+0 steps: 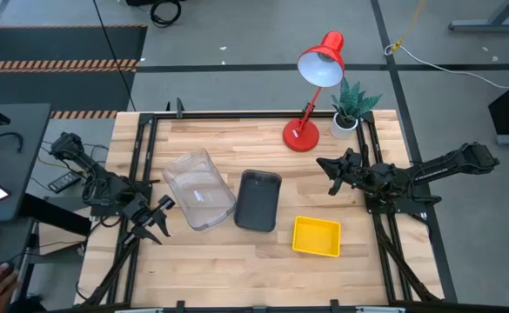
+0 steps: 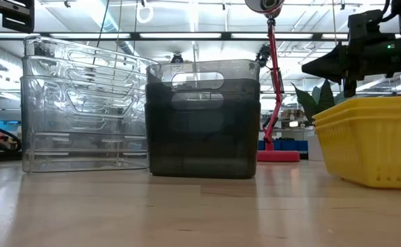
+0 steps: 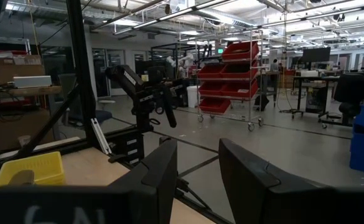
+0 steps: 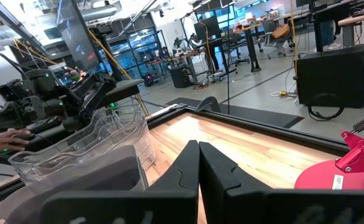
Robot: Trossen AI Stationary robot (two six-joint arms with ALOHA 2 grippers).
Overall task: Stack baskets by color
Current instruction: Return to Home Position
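No legible text in view

nested upright stack of clear see-through baskets (image 1: 200, 189) left of the table (image 1: 237, 269) centre, nested stack of dark grey baskets (image 1: 258, 200) just beside it at centre, stack of bright yellow baskets (image 1: 316, 236) apart, right of centre, nearer the front edge

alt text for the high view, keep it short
Seen from above, three basket stacks sit on a wooden table: clear baskets, dark grey baskets and yellow baskets. The left claw, open, and the right claw, shut, rest at the table's sides. A red lamp and a plant stand at the far edge.
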